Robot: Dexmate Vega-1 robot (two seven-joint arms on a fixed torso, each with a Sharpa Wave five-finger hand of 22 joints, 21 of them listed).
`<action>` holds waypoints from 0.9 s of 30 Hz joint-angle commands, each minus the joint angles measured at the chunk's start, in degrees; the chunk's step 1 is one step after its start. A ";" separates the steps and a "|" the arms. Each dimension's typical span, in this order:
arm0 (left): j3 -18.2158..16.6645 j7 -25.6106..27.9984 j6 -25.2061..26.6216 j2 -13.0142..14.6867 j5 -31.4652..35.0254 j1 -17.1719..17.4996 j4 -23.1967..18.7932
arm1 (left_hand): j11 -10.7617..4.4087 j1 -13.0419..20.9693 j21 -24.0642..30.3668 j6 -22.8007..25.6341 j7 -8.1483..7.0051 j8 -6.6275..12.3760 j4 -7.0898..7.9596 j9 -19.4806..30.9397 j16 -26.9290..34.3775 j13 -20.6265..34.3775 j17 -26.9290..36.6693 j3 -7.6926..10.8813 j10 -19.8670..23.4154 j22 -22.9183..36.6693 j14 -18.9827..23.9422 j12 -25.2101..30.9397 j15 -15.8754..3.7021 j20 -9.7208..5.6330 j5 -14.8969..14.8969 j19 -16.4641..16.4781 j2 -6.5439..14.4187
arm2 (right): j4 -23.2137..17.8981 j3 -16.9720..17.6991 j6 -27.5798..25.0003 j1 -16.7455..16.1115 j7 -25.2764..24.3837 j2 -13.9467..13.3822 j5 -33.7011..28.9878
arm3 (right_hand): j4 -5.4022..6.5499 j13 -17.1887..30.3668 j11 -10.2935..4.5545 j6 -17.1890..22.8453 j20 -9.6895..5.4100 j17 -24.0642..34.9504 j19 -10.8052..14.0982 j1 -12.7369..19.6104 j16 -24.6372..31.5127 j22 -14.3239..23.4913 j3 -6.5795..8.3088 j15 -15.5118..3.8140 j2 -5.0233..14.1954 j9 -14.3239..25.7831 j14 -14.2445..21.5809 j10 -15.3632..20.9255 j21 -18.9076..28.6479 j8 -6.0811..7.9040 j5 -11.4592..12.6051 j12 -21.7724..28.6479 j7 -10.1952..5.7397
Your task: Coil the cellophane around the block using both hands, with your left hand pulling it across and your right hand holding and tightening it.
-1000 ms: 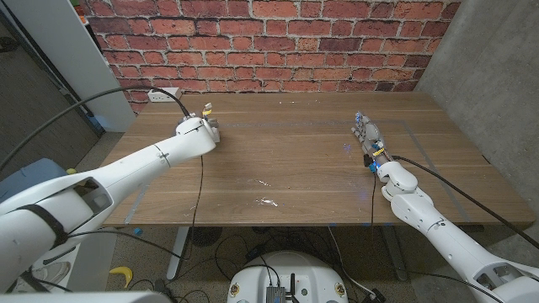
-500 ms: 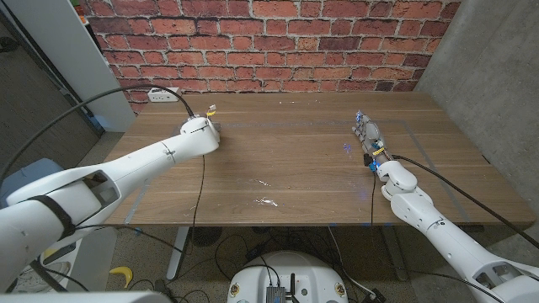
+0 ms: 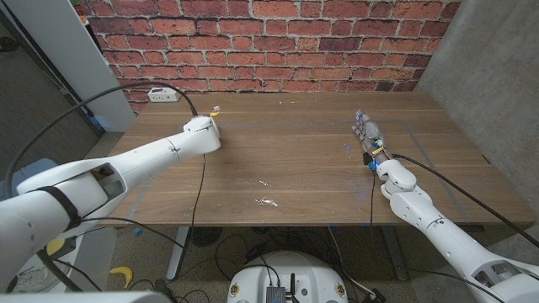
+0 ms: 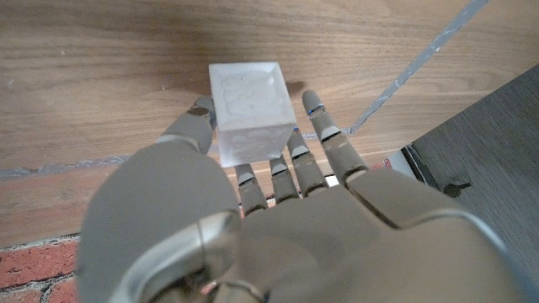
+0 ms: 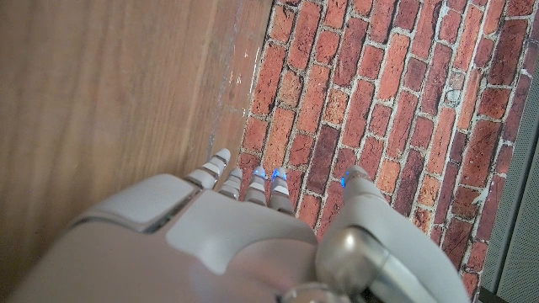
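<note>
Two robot hands on one wooden desk (image 3: 295, 168), as we list them here.

Item 1: the small translucent white cube-shaped block (image 4: 250, 112). We see it in the left wrist view, standing on the desk surface at the tips of the left hand. No container shows in our pictures.

Item 2: the left hand (image 4: 261, 181). In the left wrist view its thumb lies by one side of the block and its other fingers (image 4: 324, 135) reach up along the opposite side, but the hand is still closing, so we record the block as not yet held between them. In the head view the white left arm stretches from the lower left to the far left part of the desk, the hand (image 3: 205, 132) mostly hidden under its own wrist.

Item 3: the right hand (image 3: 369, 135). We see it on the right part of the desk, well apart from the left hand, fingers extended toward the red brick wall (image 3: 269, 42) and holding nothing.

Item 4: surroundings. A white power strip (image 3: 163, 94) sits at the far left corner of the desk; small pale scraps (image 3: 267, 200) lie near the front middle. Black cables run along both arms.
</note>
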 commanded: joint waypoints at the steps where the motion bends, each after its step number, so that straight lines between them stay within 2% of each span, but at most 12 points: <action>1: -0.61 1.67 -1.77 -2.46 2.42 0.40 3.53 | -1.41 6.53 4.39 12.25 4.53 2.84 0.23 0.49 4.01 1.43 0.72 0.91 10.09 0.58 10.83 3.65 -7.48 -4.05 0.79 6.94 4.54 | -0.17 0.02 -0.26 -0.04 -0.55 -0.07 -0.26 | -0.09 0.07 0.23 0.44 -0.17 0.19 0.60 0.21 0.54 0.31 -0.24 0.47 0.01 0.31 -0.15 -0.02 0.42 0.22 0.23 0.13 -0.25; 2: -0.83 2.71 -1.47 -2.81 2.90 0.73 3.66 | -1.65 7.23 4.88 14.07 4.99 3.31 0.18 0.56 4.41 1.66 0.75 1.22 11.66 0.63 12.19 4.22 -7.65 -4.17 0.81 7.30 4.87 | -0.25 0.05 -0.30 -0.10 -0.63 -0.10 -0.25 | -0.08 0.07 0.23 0.45 -0.18 0.20 0.61 0.19 0.55 0.31 -0.25 0.48 0.02 0.31 -0.13 -0.05 0.43 0.22 0.23 0.12 -0.22; 4: -1.32 4.70 -0.79 -3.45 3.77 1.39 3.80 | -1.64 8.82 7.53 20.84 7.01 5.38 0.58 1.06 6.89 2.73 1.82 1.53 18.16 0.90 17.75 6.73 -9.03 -6.16 0.57 10.66 5.98 | -0.33 0.11 -0.19 -0.23 -0.62 -0.12 -0.20 | -0.06 0.07 0.23 0.44 -0.18 0.20 0.63 0.16 0.56 0.31 -0.26 0.50 0.02 0.32 -0.11 -0.08 0.44 0.21 0.23 0.10 -0.22; 5: -1.48 5.55 -0.87 -3.45 4.20 1.76 3.60 | -1.59 9.58 8.38 22.11 7.09 5.86 0.47 1.31 7.91 3.18 2.40 1.58 19.49 1.00 19.67 7.29 -9.59 -6.73 0.49 11.55 6.12 | -0.43 0.13 -0.18 -0.30 -0.73 -0.17 -0.26 | -0.06 0.07 0.24 0.43 -0.19 0.21 0.64 0.15 0.56 0.31 -0.27 0.50 0.03 0.32 -0.12 -0.09 0.44 0.21 0.23 0.10 -0.22; 6: -1.86 6.67 -0.72 -3.58 4.59 2.24 3.36 | -2.28 10.46 9.96 22.68 7.14 6.04 0.55 1.70 9.48 4.25 3.43 1.31 22.80 1.23 23.05 9.04 -10.13 -7.35 0.23 13.07 5.87 | -0.48 0.16 -0.15 -0.37 -0.71 -0.20 -0.24 | -0.05 0.07 0.22 0.41 -0.20 0.21 0.65 0.13 0.57 0.31 -0.28 0.53 0.03 0.32 -0.10 -0.07 0.44 0.20 0.23 0.10 -0.23; 8: -2.93 9.08 0.34 -4.32 5.18 3.17 3.18 | -3.19 10.99 12.01 22.57 7.28 5.79 1.15 2.12 10.89 6.03 4.62 1.20 25.34 1.51 27.53 11.38 -10.34 -7.96 0.04 14.70 6.25 | -0.65 0.23 -0.05 -0.56 -0.80 -0.24 -0.22 | -0.05 0.07 0.23 0.40 -0.20 0.21 0.65 0.12 0.56 0.31 -0.28 0.53 0.04 0.32 -0.11 -0.07 0.44 0.19 0.23 0.10 -0.23; 17: -5.10 14.42 1.49 -3.53 7.75 5.84 -1.50 | -3.30 11.47 13.67 23.52 7.83 6.17 1.37 2.85 10.50 7.90 5.43 1.19 25.88 1.71 28.62 13.06 -10.28 -8.16 -0.11 15.27 6.11 | -2.27 0.76 0.28 -2.20 -1.28 -0.77 0.07 | -0.04 0.07 0.25 0.43 -0.21 0.22 0.68 0.10 0.58 0.31 -0.29 0.53 0.11 0.32 -0.06 -0.06 0.45 0.18 0.25 0.09 -0.21; 27: -5.95 16.80 -4.33 -2.46 10.33 6.96 -3.96 | -3.54 11.56 14.93 24.12 7.71 6.49 1.48 3.37 10.34 9.31 6.06 1.01 26.14 1.82 29.75 14.25 -10.33 -8.53 -0.17 15.67 5.85 | -5.55 1.64 0.63 -4.91 -2.98 -2.11 -0.43 | -0.09 0.08 0.31 0.67 -0.23 0.20 0.71 0.12 0.57 0.31 -0.29 0.56 0.14 0.32 0.00 0.12 0.46 0.25 0.26 0.14 -0.21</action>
